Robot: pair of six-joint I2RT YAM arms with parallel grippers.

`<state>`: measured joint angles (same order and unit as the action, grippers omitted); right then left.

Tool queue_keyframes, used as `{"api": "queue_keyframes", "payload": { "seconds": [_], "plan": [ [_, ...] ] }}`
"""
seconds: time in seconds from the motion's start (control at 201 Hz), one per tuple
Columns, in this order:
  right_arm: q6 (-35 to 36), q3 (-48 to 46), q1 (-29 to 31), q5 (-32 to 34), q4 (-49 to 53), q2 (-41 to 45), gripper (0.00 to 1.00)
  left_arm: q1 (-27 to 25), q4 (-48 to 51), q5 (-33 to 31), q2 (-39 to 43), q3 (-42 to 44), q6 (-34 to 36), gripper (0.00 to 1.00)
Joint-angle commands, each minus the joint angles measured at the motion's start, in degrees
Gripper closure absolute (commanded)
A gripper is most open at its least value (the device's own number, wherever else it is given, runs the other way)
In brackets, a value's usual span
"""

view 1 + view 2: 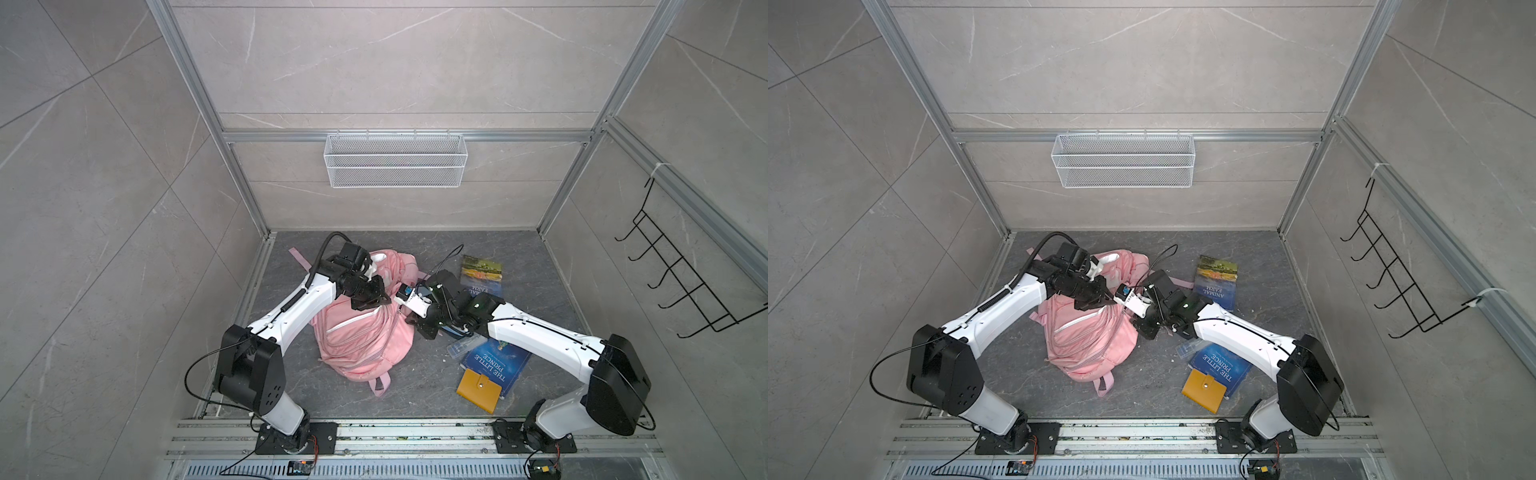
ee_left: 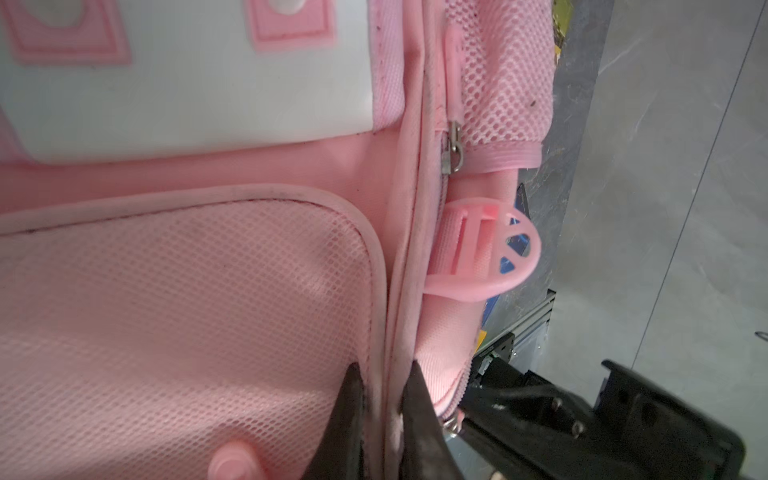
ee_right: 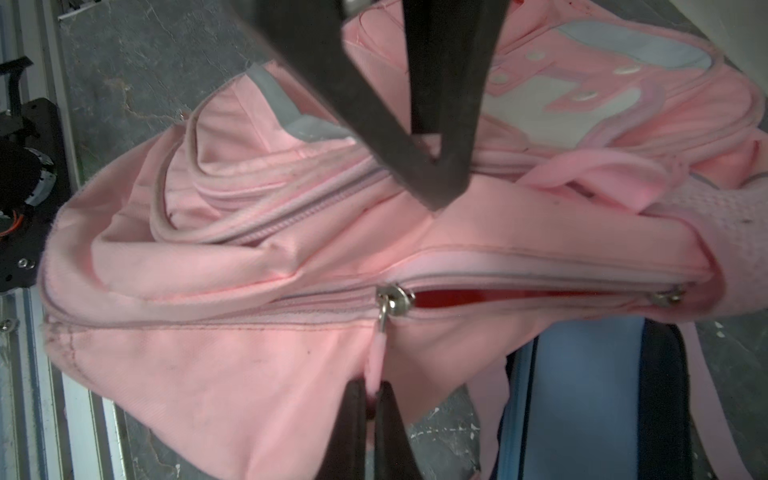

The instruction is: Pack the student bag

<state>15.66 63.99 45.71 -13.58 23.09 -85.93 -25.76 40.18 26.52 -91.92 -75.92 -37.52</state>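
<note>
Student bag [image 1: 361, 336] lies slumped on the floor [image 1: 415, 386], both top views. Soft, light, floppy; judged best held at stitched edges, not panels. Floor hard, smooth stone: bag may slide when tugged. Books [image 1: 482, 276] and wallet [image 1: 478, 390] just right; walls [image 1: 395, 62] close in, room tight.

Left wrist: left gripper [image 2: 384, 370] pinches piping [image 2: 384, 291] beside mesh pocket [image 2: 187, 311].

Right wrist: right gripper [image 3: 371, 386] clamps zip pull [image 3: 378, 353]; zip [image 3: 540, 298] part open.

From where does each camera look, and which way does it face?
Both top views: overhead, facing down at the student bag; left arm, right arm show.
Left wrist: on left arm, facing the mesh pocket; left end effector pinches piping.
Right wrist: on right arm, facing the zipper; right end effector grips its pull.
Shared: both wrist views show the white flap.
</note>
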Motion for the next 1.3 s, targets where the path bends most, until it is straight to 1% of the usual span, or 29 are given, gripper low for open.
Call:
{"api": "queue_keyframes", "payload": {
  "seconds": [0.0,0.139,0.284,0.304,0.344,0.369,0.413,0.493,0.528,0.677,0.787,0.872,0.976,1.046,1.151,1.295],
  "plan": [
    [0.1,-1.7,4.3,-5.3,7.6,2.5,1.00,4.6,-14.2,-7.9,-1.1,-6.6,-9.2,1.00],
    [-0.9,-2.8,5.2,-5.1,7.9,3.2,1.00,5.0,-12.3,-10.6,-3.3,-9.5,-9.9,1.00],
    [-2.5,-5.6,5.3,-4.8,6.7,3.9,1.00,5.6,-12.7,-11.2,-5.0,-9.1,-11.6,1.00],
    [-2.9,-6.2,5.1,-4.6,6.0,4.0,1.00,5.6,-12.7,-11.2,-5.1,-9.1,-11.0,0.93],
    [-3.9,-7.0,4.6,-4.8,4.7,4.1,1.00,5.5,-12.3,-11.5,-5.0,-8.9,-9.3,0.77],
    [-4.6,-7.2,4.1,-5.3,4.0,4.0,1.00,5.5,-11.7,-11.7,-4.6,-8.7,-8.5,0.67],
    [-5.8,-7.3,2.8,-6.6,2.7,3.8,1.00,5.6,-11.0,-11.9,-3.7,-7.7,-7.3,0.51],
    [-8.2,-7.4,1.0,-8.1,0.0,3.7,1.00,5.8,-9.1,-12.2,-0.8,-5.2,-2.7,0.28],
    [-9.0,-7.3,0.1,-8.7,-1.0,3.5,1.00,5.8,-7.9,-12.3,0.8,-3.8,0.7,0.25],
    [-11.2,-5.8,-4.2,-12.0,-2.6,1.9,1.00,4.1,-4.0,-10.3,9.0,4.3,15.1,0.25],
    [-10.7,-4.9,-7.8,-13.1,-1.4,0.8,1.00,0.1,1.1,-13.2,12.2,8.0,25.2,0.26],
    [-8.0,-3.2,-10.2,-12.5,1.7,-0.5,1.00,-4.3,3.2,-18.2,11.7,8.7,30.4,0.26],
    [-4.2,-0.5,-11.8,-10.9,5.9,-1.9,1.00,-8.1,3.3,-22.7,8.1,7.9,33.8,0.26],
    [-3.5,0.1,-12.8,-10.8,6.4,-2.1,1.00,-9.9,3.1,-26.0,4.9,6.9,35.0,0.26],
    [-2.8,0.6,-13.1,-10.6,7.2,-2.3,1.00,-10.8,2.0,-30.0,0.7,5.3,35.6,0.26],
    [-3.6,0.5,-13.0,-10.1,7.1,-2.1,1.00,-12.4,0.2,-35.1,-4.9,2.8,37.4,0.27]
  ]
}}
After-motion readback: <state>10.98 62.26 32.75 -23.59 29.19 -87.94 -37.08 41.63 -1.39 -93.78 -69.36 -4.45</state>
